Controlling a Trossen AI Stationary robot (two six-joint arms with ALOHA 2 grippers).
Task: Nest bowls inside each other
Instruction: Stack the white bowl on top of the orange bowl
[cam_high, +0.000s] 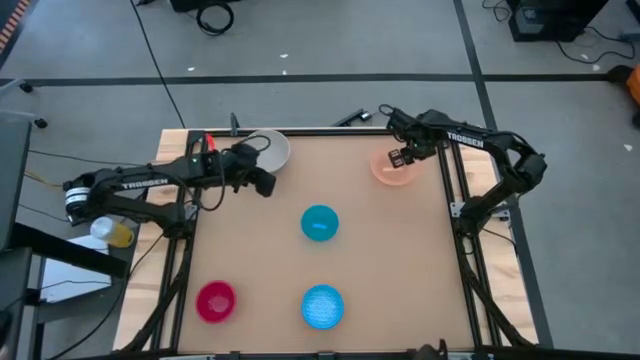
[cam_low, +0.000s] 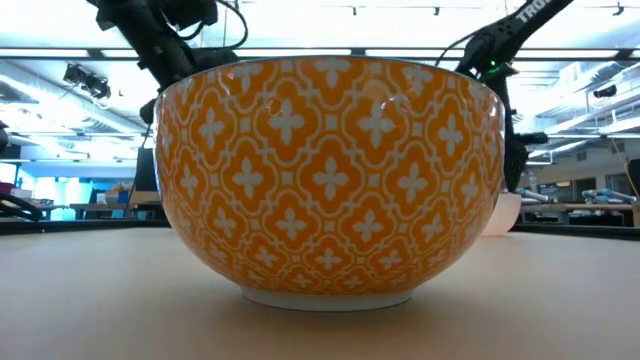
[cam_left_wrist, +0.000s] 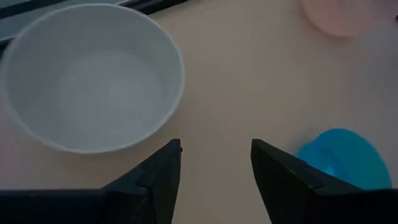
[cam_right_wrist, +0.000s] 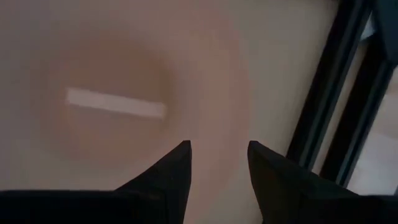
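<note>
Five small bowls stand upright on the tan table (cam_high: 400, 260). A white-grey bowl (cam_high: 268, 150) (cam_left_wrist: 93, 74) is at the far left, and a peach-orange bowl (cam_high: 393, 170) (cam_right_wrist: 124, 99) at the far right. A teal bowl (cam_high: 319, 223) (cam_left_wrist: 342, 158) sits mid-table, a glittery light-blue bowl (cam_high: 322, 306) near the front, and a magenta bowl (cam_high: 215, 301) at the front left. My left gripper (cam_high: 264, 185) (cam_left_wrist: 214, 152) hangs open just nearer than the white-grey bowl, with nothing between its fingers. My right gripper (cam_high: 398, 158) (cam_right_wrist: 219, 152) points down, open, over the peach-orange bowl's right-hand rim.
An orange-and-white patterned bowl (cam_low: 330, 180) stands right in front of the low camera and hides most of the table in that view. Black frame rails (cam_right_wrist: 336, 106) run along the table's right edge, close to the peach-orange bowl. Bare tabletop lies between the bowls.
</note>
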